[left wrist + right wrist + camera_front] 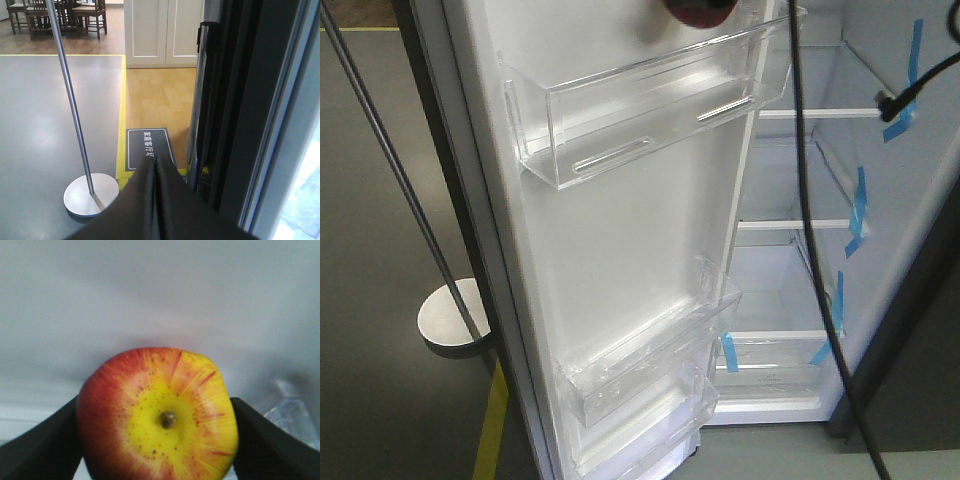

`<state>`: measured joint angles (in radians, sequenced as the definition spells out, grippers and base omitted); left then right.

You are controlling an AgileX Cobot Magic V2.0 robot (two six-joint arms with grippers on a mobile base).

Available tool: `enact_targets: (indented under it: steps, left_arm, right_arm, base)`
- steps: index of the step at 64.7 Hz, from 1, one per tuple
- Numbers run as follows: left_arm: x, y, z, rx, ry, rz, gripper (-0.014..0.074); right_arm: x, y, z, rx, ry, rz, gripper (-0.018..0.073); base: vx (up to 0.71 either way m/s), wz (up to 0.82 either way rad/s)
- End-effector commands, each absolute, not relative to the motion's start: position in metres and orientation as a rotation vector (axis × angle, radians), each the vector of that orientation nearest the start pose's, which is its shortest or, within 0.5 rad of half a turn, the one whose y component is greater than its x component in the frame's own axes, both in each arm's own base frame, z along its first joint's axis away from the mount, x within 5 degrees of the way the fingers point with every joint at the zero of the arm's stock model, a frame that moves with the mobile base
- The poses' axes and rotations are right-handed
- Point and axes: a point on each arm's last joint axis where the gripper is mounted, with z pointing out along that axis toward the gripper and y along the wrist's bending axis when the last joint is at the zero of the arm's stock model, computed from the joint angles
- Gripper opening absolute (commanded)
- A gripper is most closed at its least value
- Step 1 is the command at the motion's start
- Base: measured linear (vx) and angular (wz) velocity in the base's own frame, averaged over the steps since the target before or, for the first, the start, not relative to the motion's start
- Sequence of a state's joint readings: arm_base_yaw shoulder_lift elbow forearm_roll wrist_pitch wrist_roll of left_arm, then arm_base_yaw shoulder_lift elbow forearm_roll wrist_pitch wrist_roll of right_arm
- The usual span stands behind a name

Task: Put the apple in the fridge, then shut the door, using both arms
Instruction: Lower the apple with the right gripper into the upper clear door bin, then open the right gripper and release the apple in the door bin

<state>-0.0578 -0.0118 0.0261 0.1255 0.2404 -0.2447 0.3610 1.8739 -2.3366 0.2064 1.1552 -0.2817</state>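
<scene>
Apple in right hand, clear door bins

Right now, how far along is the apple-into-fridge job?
Done: the right gripper is shut on the small round red-and-yellow apple, and the tall white-faced door stands open. In hand: the apple hangs before a white surface. Left: putting it in the dark grey fridge and closing the door; the left gripper is shut and empty by the door's edge.

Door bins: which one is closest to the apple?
The top bin, just below the apple; the other bins sit far lower.
</scene>
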Motion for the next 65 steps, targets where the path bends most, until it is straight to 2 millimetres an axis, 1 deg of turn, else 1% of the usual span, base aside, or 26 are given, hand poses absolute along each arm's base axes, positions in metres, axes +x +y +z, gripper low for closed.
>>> enact_targets:
  steps: [1,6,10,17,23,26,37,46,54,65]
  left_arm:
    - [0.056,-0.001,0.183,-0.073,1.673,-0.121,-0.0006]
    - [0.056,-0.001,0.183,-0.073,1.673,-0.121,-0.0006]
    - [0.056,-0.001,0.183,-0.073,1.673,-0.121,-0.0006]
    - [0.056,-0.001,0.183,-0.073,1.673,-0.121,-0.0006]
    - [0.056,-0.001,0.183,-0.073,1.673,-0.121,-0.0006]
    - [0.056,-0.001,0.183,-0.073,1.673,-0.121,-0.0006]
    - [0.056,-0.001,0.183,-0.073,1.673,-0.121,-0.0006]
    - [0.056,-0.001,0.183,-0.073,1.673,-0.121,-0.0006]
    - [0.056,-0.001,0.183,-0.073,1.673,-0.121,-0.0006]
    - [0.056,-0.001,0.183,-0.073,1.673,-0.121,-0.0006]
  right_arm:
    - [0.35,0.157,0.51,-0.643,1.929,0.305,0.0316]
    - [0.352,0.159,0.506,-0.653,1.95,0.313,0.0378]
    - [0.353,0.158,0.503,-0.66,1.972,0.294,0.0445]
    - [0.354,0.156,0.503,-0.632,1.979,0.275,0.0549]
    - [0.354,0.155,0.506,-0.609,1.965,0.277,0.0613]
    - [0.352,0.155,0.508,-0.607,1.956,0.277,0.0629]
    - [0.344,0.151,0.518,-0.576,1.93,0.295,0.0634]
    - [0.327,0.143,0.534,-0.567,1.892,0.275,0.0622]
    - [0.305,0.125,0.553,-0.545,1.867,0.221,0.0592]
    - [0.269,0.099,0.576,-0.486,1.838,0.203,0.0556]
  base:
    - [0.0,0.0]
    - [0.0,0.0]
    - [0.0,0.0]
    - [0.0,0.0]
    - [0.0,0.0]
    - [0.0,0.0]
    - [0.0,0.0]
    - [0.0,0.0]
    - [0.0,0.0]
    - [0.0,0.0]
